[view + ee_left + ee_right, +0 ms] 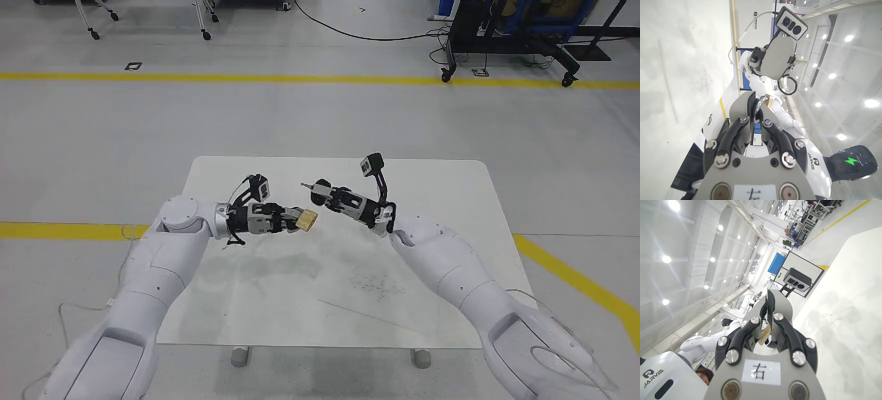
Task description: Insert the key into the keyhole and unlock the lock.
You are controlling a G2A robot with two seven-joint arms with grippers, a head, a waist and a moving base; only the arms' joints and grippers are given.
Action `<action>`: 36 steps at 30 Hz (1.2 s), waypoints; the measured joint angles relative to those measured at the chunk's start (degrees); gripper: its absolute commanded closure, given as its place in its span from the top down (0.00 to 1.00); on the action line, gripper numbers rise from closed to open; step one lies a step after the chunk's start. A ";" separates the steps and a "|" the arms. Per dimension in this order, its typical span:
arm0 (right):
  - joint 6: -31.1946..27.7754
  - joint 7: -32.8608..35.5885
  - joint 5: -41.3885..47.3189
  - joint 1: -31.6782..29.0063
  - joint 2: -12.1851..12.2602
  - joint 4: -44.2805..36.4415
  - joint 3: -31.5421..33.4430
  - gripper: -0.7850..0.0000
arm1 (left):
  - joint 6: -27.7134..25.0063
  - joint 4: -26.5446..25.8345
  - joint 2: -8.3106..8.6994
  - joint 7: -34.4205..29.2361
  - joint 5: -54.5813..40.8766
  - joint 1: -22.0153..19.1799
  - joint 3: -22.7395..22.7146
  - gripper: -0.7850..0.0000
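Above the bench (430, 300), your left gripper (293, 219) has its jaws clamped on the one lock (307, 219) by its shackle. Your right gripper (322, 188), jaws pinched on the one key (305, 185), hangs just beside it, not touching.

The lock (307, 219) looks brass, its shackle (758, 108) shiny metal.
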 measured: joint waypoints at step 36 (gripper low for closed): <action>15.97 8.32 1.92 -6.97 2.38 -8.15 8.71 0.00 | 17.57 -0.70 -1.54 16.02 3.09 -1.77 2.44 0.00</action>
